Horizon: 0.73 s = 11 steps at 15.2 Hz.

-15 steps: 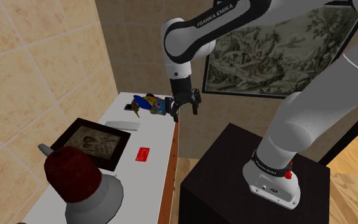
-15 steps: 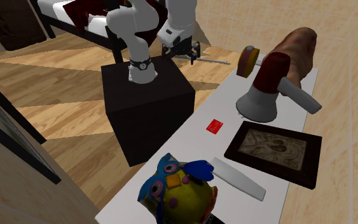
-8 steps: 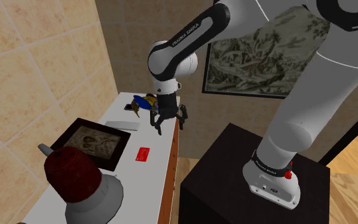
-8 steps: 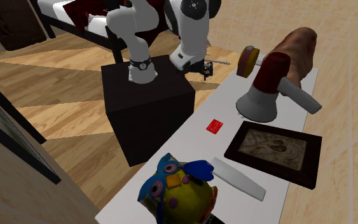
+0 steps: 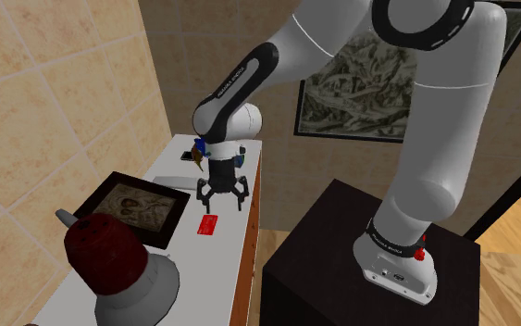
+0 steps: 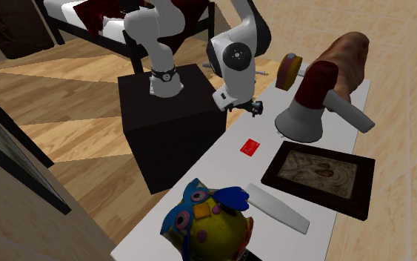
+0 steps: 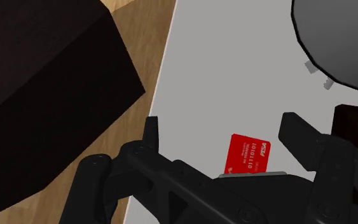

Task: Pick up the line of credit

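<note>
The line of credit is a small red card [image 5: 210, 224] lying flat on the white table [image 5: 223, 264], near the edge that faces the stand. The second exterior view has the card [image 6: 250, 147] at mid-table. My black gripper [image 5: 222, 198] hangs open well above the table, roughly over the card, and it points down. In the second exterior view the gripper [image 6: 248, 107] is over the table's edge. From the wrist, the card [image 7: 247, 154] lies on the table [image 7: 222, 76] between the spread fingers [image 7: 151, 130], untouched.
A dark-framed picture [image 5: 130, 206] lies beside the card. A dark red object on a grey flared base [image 5: 110, 255] stands at the near end. A grey flat bar [image 6: 277, 207] and a colourful owl toy [image 6: 207, 219] sit at the other end. The black stand [image 5: 360, 269] flanks the table.
The arm has swung from beyond the table's edge near the owl toy, down and over the table toward the red card. The fingers have stayed open.
</note>
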Available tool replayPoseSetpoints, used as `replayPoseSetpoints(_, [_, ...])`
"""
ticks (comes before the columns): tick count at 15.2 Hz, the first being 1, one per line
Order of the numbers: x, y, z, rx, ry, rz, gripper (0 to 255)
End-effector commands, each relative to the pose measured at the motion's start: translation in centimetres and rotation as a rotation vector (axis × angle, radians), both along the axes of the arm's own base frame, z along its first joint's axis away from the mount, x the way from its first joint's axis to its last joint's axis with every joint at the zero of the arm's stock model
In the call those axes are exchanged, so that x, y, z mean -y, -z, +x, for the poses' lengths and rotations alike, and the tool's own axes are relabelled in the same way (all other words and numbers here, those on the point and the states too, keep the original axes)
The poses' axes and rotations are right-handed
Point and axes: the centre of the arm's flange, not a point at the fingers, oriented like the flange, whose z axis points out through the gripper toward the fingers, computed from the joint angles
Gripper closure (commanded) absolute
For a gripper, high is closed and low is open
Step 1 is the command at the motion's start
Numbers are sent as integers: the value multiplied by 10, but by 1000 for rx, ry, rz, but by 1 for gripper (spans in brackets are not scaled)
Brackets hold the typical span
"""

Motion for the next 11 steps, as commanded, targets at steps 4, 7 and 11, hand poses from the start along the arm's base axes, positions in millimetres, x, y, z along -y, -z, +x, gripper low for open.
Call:
replayPoseSetpoints(4, [-13,52,37,-40,143,27,0])
replayPoseSetpoints(7, [-20,83,57,-64,227,43,0])
replayPoseSetpoints(11, [-21,103,59,-66,236,44,0])
